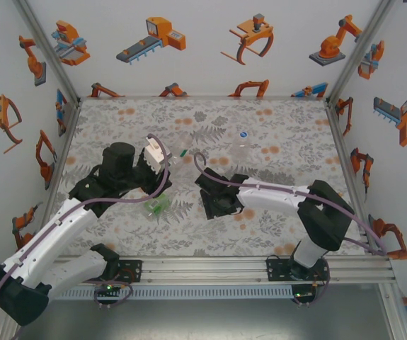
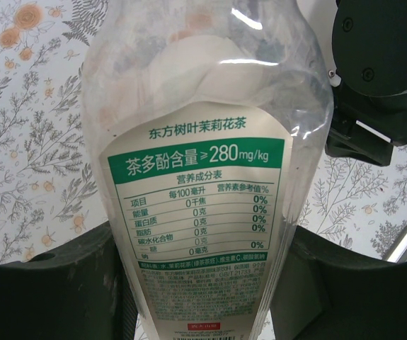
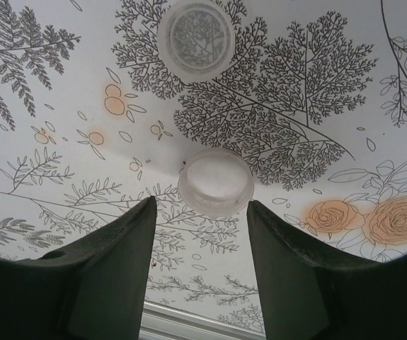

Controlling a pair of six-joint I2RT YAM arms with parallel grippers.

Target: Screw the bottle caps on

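My left gripper [image 2: 203,290] is shut on the white-labelled clear bottle [image 2: 203,184], whose body sits between the dark fingers [image 2: 47,290]. From above, this gripper [image 1: 158,153] holds the bottle [image 1: 179,149] raised over the table's left middle. The bottle's lower end looks green-tinted. A plain clear bottle [image 1: 242,144] stands upright further back. My right gripper [image 3: 199,212] is open and low over the table [image 1: 216,200]. A pale bottle cap [image 3: 216,182] lies just beyond its fingertips. A second cap [image 3: 196,34] lies further ahead.
The floral tabletop [image 1: 281,163] is walled by white panels with orange robot pictures. An aluminium rail [image 1: 210,265] runs along the near edge, between the arm bases. The right arm's black wrist [image 2: 380,64] shows close to the held bottle.
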